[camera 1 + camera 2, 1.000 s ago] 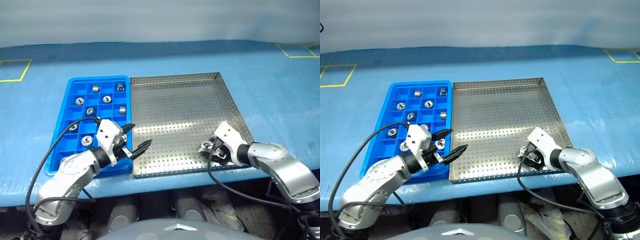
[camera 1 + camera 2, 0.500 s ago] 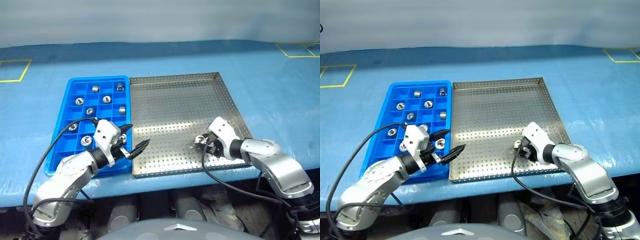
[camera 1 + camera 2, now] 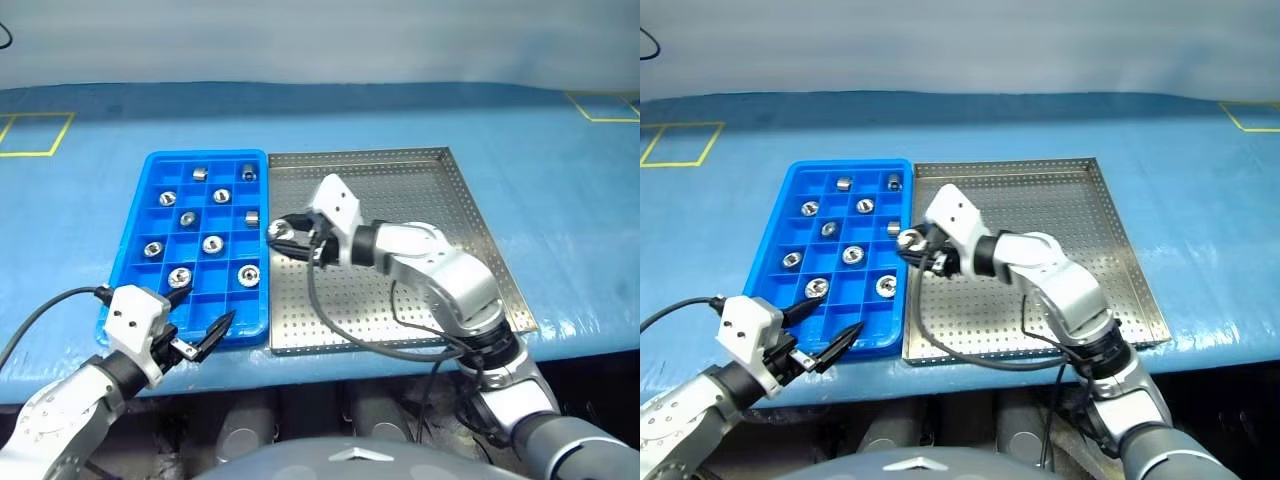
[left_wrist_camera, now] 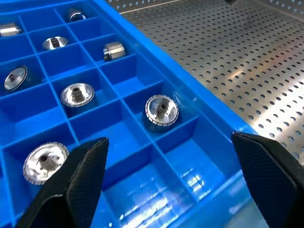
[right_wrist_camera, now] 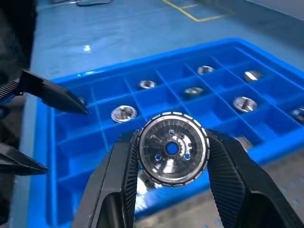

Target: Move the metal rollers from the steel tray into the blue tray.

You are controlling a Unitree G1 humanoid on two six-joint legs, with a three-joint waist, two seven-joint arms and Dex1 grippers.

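Over steel tray's left edge, right fingers (image 5: pixel 118 180) pinch a metal roller (image 5: pixel 173 148); left fingers (image 4: pixel 85 175) spread.

A blue tabletop (image 3: pixel 560 170) is carrying two trays lying side by side, touching: the blue tray (image 3: pixel 150 185) on the left, the steel tray (image 3: pixel 440 210) on the right. Yellow tape squares (image 3: pixel 30 135) are marking its far corners.
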